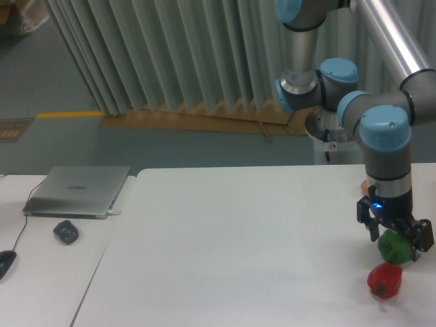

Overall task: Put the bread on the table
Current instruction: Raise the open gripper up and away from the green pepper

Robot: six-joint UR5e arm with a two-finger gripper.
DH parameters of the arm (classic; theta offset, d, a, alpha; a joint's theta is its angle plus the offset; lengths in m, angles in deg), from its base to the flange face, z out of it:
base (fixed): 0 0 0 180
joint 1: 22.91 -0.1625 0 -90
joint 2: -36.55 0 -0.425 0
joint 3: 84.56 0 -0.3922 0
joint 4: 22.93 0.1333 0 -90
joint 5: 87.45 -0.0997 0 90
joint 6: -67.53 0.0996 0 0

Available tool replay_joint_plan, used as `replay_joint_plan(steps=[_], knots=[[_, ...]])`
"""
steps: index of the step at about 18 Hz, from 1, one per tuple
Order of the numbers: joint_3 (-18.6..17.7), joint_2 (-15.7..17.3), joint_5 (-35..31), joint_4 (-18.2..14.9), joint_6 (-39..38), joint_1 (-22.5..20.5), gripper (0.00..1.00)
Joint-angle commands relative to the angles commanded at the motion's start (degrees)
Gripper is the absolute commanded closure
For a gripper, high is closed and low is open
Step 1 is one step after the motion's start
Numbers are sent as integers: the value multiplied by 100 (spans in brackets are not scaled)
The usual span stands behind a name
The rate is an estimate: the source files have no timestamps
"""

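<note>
A: At the far left of the frame, what sits on the smaller white desk (41, 272)?

B: A closed grey laptop (78, 191), lying flat. Just below it is a small dark rounded object (66, 232), and a dark mouse (5, 262) with its cable shows at the left edge.

A: And moving right?

B: The large plain white bench (231, 245) with rounded corners fills the middle of the frame; its central stretch is bare white surface. Behind it, in the upper part of the frame, hangs a pleated grey curtain (170, 54).

A: Where is the arm?

B: At the right. The silver and pale blue robot arm (385, 129) comes down from the upper right, and its black tool (396, 235) points down over the bench's right side, a blue light glowing on it.

A: Is the tool clenched?

B: No, it is open. Its fingers hang in front of a green pepper (395, 248), partly covering it. Just below lies a red pepper (385, 280) on the bench.

A: And the bread?

B: Not clearly seen. Only a small orange sliver (364, 184) peeks out left of the arm's wrist, too hidden to identify.
</note>
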State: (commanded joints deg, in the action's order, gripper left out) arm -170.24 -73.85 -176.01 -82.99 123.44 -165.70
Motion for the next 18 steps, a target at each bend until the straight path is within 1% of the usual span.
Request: replay_joint_plan(steps=[2, 7, 13, 15, 17, 18], knots=[[16, 1, 84, 3, -10, -20, 0], [7, 1, 58, -6, -54, -29, 0], [16, 80, 75, -32, -19, -108, 0], [7, 203, 66, -146, 51, -266, 0], [51, 273, 58, -382, 200, -485, 0], [-18, 483, 23, -497, 749, -660, 0]])
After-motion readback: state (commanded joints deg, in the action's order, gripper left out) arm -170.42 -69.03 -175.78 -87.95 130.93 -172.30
